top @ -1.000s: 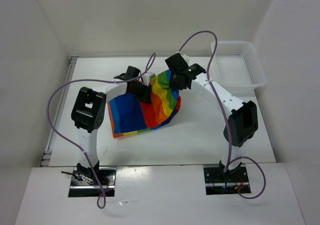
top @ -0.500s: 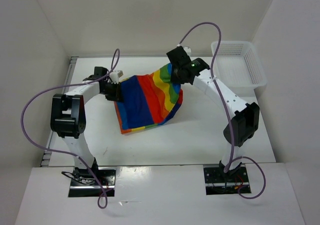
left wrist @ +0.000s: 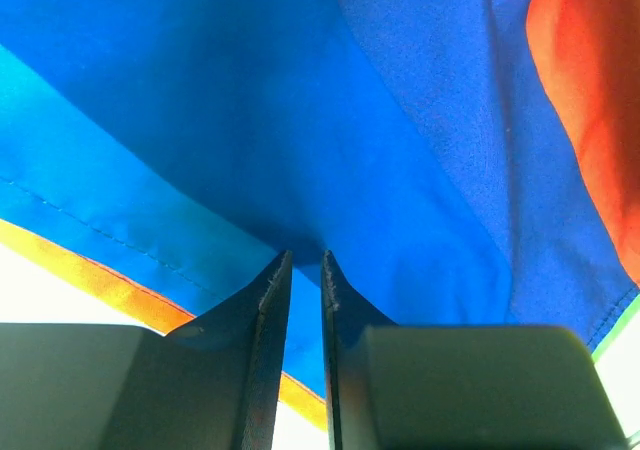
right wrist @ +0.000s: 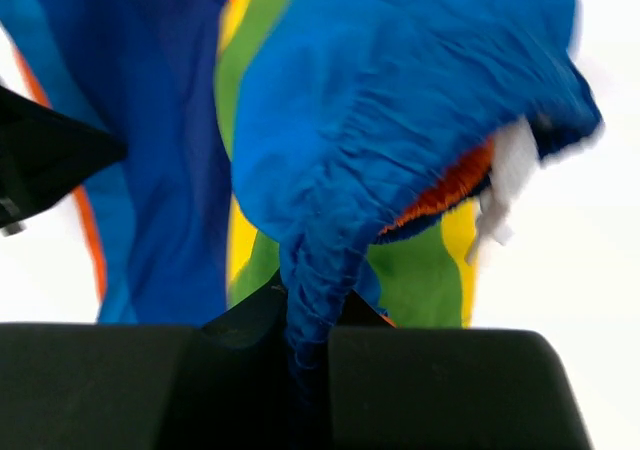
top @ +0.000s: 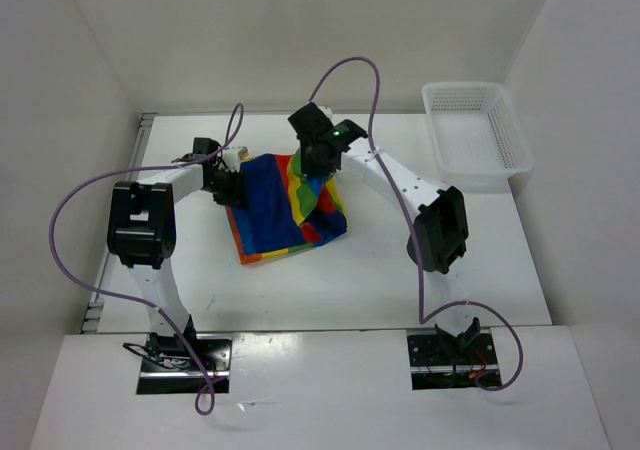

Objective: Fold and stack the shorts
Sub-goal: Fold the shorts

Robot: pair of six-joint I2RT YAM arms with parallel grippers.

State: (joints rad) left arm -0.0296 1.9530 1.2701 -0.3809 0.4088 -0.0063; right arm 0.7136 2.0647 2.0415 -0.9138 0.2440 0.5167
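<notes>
The rainbow-striped shorts (top: 280, 210) lie partly folded at the middle-left of the table, dark blue panel uppermost. My left gripper (top: 228, 183) is at their left edge, its jaws nearly together with nothing between them. My right gripper (top: 313, 160) hangs over the shorts' far right part, shut on the gathered blue waistband (right wrist: 400, 100), which bunches between the fingertips (right wrist: 310, 305). A bit of white drawstring (right wrist: 510, 170) dangles from the lifted band.
A white mesh basket (top: 465, 87) stands at the back right of the table. Purple cables loop above both arms. White walls close in the table on the left, back and right.
The left gripper moved leftward over the shorts to their left edge. The right gripper carried the waistband left over the cloth, so the shorts now lie narrower and doubled.
</notes>
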